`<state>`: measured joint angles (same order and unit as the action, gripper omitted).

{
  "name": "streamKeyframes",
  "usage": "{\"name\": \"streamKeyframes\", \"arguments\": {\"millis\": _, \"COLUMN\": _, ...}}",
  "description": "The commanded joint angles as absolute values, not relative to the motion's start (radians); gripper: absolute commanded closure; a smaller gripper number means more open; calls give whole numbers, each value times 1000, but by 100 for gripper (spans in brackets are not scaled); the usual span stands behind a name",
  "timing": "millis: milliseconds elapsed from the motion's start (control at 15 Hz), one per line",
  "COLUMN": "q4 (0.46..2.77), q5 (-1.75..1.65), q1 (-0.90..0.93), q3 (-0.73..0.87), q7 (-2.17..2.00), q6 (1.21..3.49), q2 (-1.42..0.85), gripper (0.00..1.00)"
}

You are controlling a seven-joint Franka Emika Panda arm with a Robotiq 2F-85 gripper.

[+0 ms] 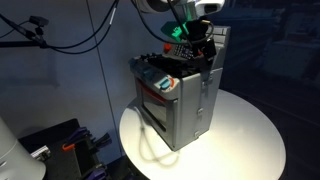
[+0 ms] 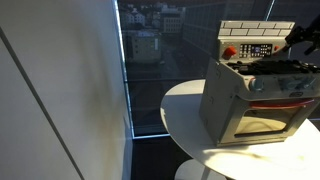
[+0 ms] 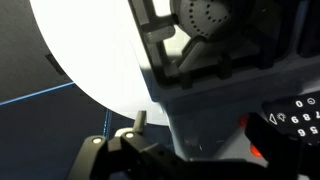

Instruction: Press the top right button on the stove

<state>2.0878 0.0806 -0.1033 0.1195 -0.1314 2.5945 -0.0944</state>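
The stove (image 1: 180,95) is a small grey toy oven standing on a round white table (image 1: 250,140). It also shows in an exterior view (image 2: 250,95), with its white brick-pattern back panel (image 2: 255,30), a red button (image 2: 229,52) and a black button panel (image 2: 258,49). My gripper (image 1: 198,45) hangs over the stove top, close to the back panel, and shows at the frame edge in an exterior view (image 2: 300,35). In the wrist view the gripper (image 3: 195,125) looks open and empty over a black burner (image 3: 205,20), with the button panel (image 3: 295,115) at the lower right.
A glass wall with a city view (image 2: 150,40) stands behind the table. Cables and camera mounts (image 1: 40,35) hang nearby. Dark equipment (image 1: 60,145) sits on the floor beside the table. The shadow of the cables lies on the table by the stove.
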Motion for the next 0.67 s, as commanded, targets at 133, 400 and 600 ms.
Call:
{"name": "streamKeyframes", "arguments": {"millis": 133, "q4": 2132, "q5": 90, "q1": -114, "q3": 121, "q7": -86, "q6": 2461, "q2": 16, "gripper": 0}}
{"name": "streamKeyframes", "arguments": {"millis": 400, "q4": 2132, "q5": 82, "q1": -117, "q3": 127, "q7": -69, "q6": 2331, "q2": 69, "gripper": 0}}
{"name": "streamKeyframes", "arguments": {"millis": 600, "q4": 2130, "q5": 68, "q1": -119, "q3": 131, "q7": -66, "q6": 2223, "q2": 99, "gripper": 0}}
